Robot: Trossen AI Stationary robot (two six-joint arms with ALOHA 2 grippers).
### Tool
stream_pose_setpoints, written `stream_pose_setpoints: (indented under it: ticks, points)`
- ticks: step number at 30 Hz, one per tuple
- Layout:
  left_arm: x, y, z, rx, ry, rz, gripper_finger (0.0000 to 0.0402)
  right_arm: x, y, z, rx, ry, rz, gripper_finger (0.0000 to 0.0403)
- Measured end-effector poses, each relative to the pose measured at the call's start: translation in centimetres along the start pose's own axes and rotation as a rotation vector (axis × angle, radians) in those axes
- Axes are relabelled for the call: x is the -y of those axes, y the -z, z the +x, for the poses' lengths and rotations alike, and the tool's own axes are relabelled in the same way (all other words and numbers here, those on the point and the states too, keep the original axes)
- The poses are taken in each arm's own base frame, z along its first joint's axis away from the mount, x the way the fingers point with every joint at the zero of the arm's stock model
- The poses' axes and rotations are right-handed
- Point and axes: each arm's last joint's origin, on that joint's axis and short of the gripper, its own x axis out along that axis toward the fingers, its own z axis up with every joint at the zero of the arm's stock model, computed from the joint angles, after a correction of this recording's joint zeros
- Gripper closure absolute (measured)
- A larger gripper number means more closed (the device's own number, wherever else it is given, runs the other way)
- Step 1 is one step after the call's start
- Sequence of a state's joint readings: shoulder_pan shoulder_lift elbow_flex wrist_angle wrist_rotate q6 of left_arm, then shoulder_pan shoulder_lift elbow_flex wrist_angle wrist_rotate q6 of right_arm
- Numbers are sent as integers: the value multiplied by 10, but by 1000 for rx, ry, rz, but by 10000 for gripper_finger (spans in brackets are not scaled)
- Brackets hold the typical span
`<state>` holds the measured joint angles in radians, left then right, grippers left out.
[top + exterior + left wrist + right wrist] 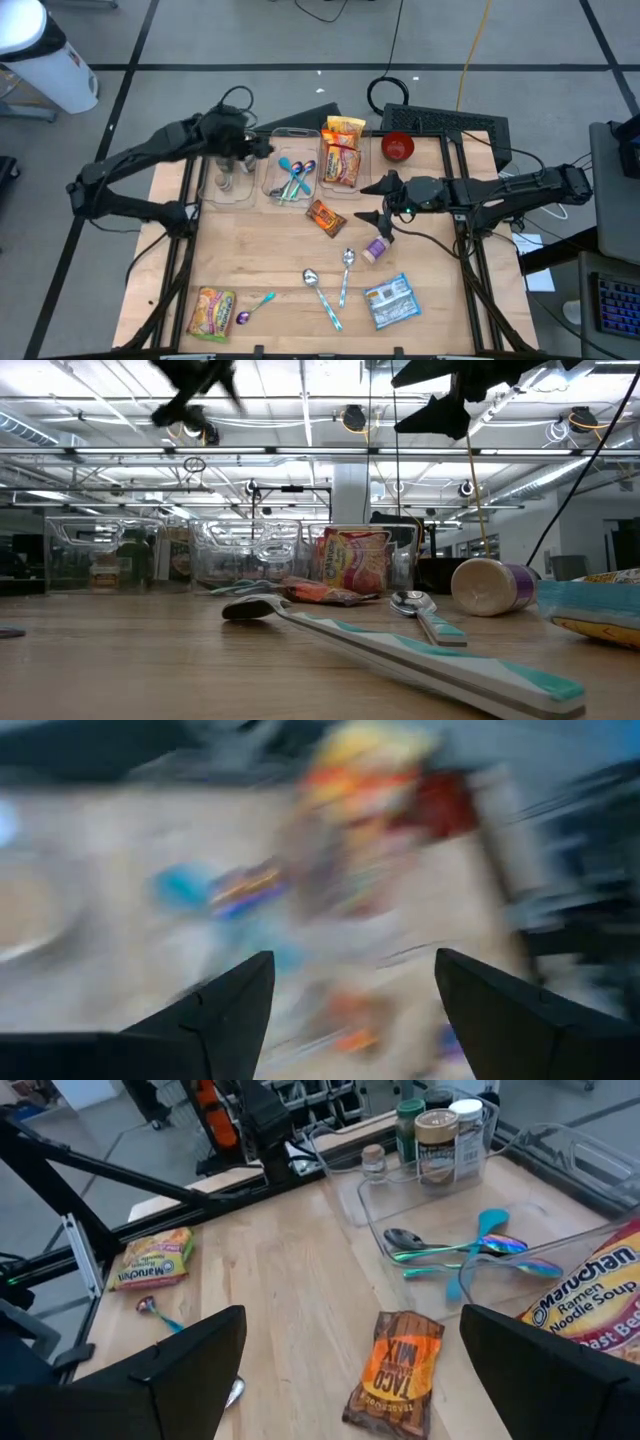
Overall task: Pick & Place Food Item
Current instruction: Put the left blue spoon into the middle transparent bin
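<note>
My left gripper (262, 148) hangs open over the far-left clear bin (228, 190), which holds a few jars (437, 1140). Nothing is between its fingers (232, 1010). My right gripper (368, 200) stands open above the table, right of an orange taco mix packet (393, 1370) that lies flat on the wood. Its fingers are apart from the packet. Ramen packets (343, 150) lie in the far-right clear bin. Another ramen packet (212, 312) lies near the table's front left corner.
The middle clear bin (278, 196) holds coloured spoons (470, 1250). A red bowl (398, 147) sits at the far right. A purple-labelled cup (377, 248), two spoons (330, 285) and a blue-white packet (390, 300) lie on the near half. A keyboard (450, 122) lies beyond the table.
</note>
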<state>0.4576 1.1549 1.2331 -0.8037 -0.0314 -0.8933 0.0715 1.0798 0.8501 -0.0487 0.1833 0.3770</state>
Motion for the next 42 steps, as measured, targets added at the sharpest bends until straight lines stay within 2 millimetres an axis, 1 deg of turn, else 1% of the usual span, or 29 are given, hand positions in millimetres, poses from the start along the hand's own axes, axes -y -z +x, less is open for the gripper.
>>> stream_pose_setpoints:
  ticks: [3,7,11,15,20,25,28,30,33,36,39,42]
  points:
    - [35,6,-7,147,220,47,121,-1,-2,0,20,-8,4,39]
    - [75,17,-13,292,465,104,117,-1,-3,0,31,-14,10,39]
    - [106,30,-7,365,649,148,122,-2,-4,0,35,-22,44,39]
    - [128,44,4,421,772,187,128,-2,-4,0,35,-22,64,39]
    - [143,65,34,400,795,223,122,-2,-4,0,38,-22,64,39]
    - [153,81,61,361,849,132,125,-2,-4,0,43,-26,90,39]
    - [159,86,74,362,912,54,129,-3,-4,0,35,-40,166,39]
    - [161,88,80,366,950,10,130,-4,-4,0,17,-79,167,39]
    - [163,89,86,382,978,-6,128,-6,-3,0,-8,-136,163,39]
    - [163,89,86,406,978,22,127,-7,-3,-1,-23,-181,166,39]
    - [165,89,78,472,1003,72,131,-11,-6,-3,-22,-257,164,39]
    - [169,89,66,564,1071,112,141,-16,-9,-10,9,-300,154,39]
